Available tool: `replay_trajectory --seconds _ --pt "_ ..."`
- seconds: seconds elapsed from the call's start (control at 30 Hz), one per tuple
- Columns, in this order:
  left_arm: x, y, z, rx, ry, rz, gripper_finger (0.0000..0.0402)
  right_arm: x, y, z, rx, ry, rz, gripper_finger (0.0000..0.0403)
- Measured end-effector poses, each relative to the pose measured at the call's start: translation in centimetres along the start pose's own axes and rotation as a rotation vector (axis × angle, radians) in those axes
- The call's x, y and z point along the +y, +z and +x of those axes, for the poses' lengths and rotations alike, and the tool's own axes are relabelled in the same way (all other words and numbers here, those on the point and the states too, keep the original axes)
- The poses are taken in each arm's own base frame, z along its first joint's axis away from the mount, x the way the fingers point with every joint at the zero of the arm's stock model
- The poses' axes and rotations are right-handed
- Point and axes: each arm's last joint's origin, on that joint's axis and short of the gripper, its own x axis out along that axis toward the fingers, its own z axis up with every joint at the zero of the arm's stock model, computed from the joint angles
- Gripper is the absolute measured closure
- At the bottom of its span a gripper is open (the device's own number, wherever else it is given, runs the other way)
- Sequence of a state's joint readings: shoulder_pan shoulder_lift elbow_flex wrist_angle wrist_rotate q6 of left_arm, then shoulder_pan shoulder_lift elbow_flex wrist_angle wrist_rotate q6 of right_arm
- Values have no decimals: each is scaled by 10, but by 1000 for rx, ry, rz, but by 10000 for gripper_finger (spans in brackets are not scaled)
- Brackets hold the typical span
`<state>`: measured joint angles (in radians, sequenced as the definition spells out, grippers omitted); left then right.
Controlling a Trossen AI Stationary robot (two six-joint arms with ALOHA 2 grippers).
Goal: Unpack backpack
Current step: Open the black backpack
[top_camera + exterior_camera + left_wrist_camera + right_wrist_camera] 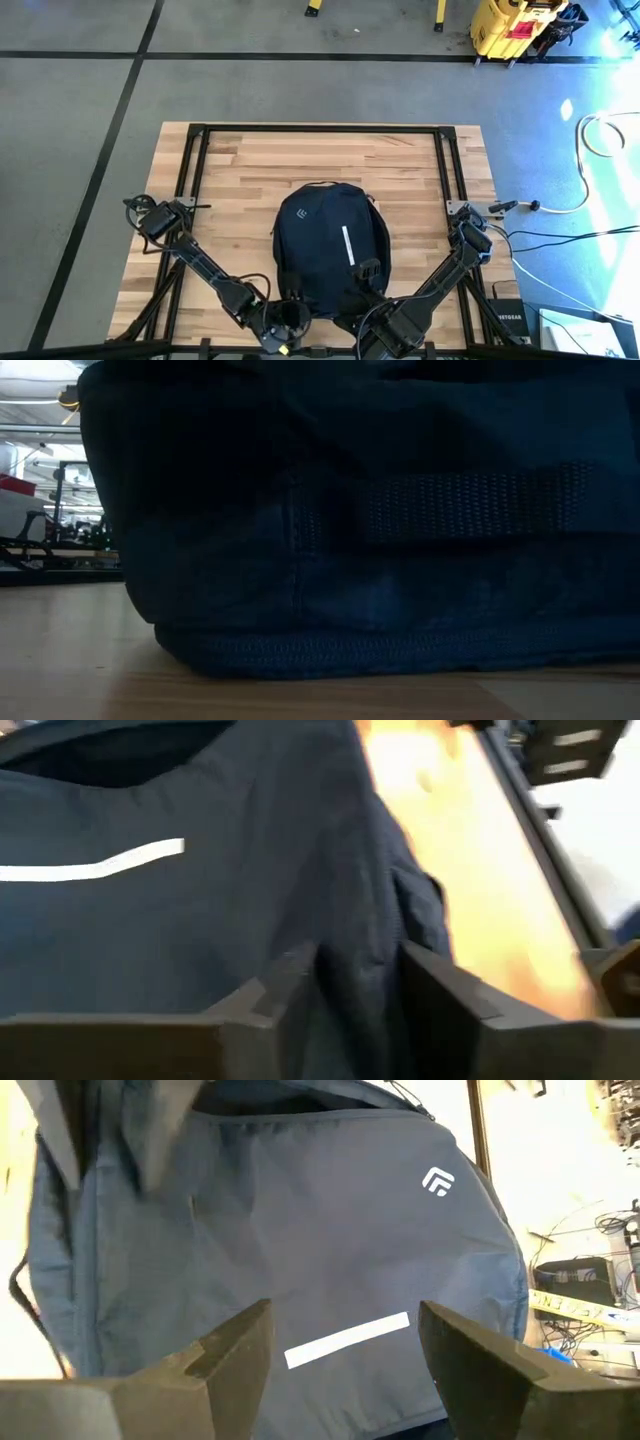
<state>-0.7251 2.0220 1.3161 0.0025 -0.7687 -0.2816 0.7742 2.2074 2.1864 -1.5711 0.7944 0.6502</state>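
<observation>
The dark navy backpack (328,240) lies flat on its back in the middle of the wooden table, its white stripe (347,245) and small logo (437,1181) facing up. Its bottom end fills the low view (400,560). My left gripper (357,970) is at the backpack's near left side and is closing on its fabric. My right gripper (345,1325) hovers open over the front panel near the stripe (347,1338). It touches nothing. My left gripper is closing on a raised fold of the backpack's fabric (355,945) between its two fingers, at the side edge near the table's near end. The fingers come slanting down from the near left. The backpack stays lying on the table; the picture is blurred here.
A black metal frame (190,160) runs along the table's left, far and right sides. Bare wood shows on the left, right and far side of the backpack. Cables (560,235) and a yellow cart (505,25) are on the floor beyond the table.
</observation>
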Motion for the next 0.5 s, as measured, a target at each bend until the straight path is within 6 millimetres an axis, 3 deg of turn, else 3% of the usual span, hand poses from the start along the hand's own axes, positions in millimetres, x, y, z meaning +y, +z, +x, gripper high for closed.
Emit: replay_trajectory --seconds 0.13,0.5 --pt "6 9 4 77 -44 -15 386 0 0 0 -2 -2 1 171" --pt "13 42 -7 182 -38 51 400 -1 1 1 -19 -25 46 171"
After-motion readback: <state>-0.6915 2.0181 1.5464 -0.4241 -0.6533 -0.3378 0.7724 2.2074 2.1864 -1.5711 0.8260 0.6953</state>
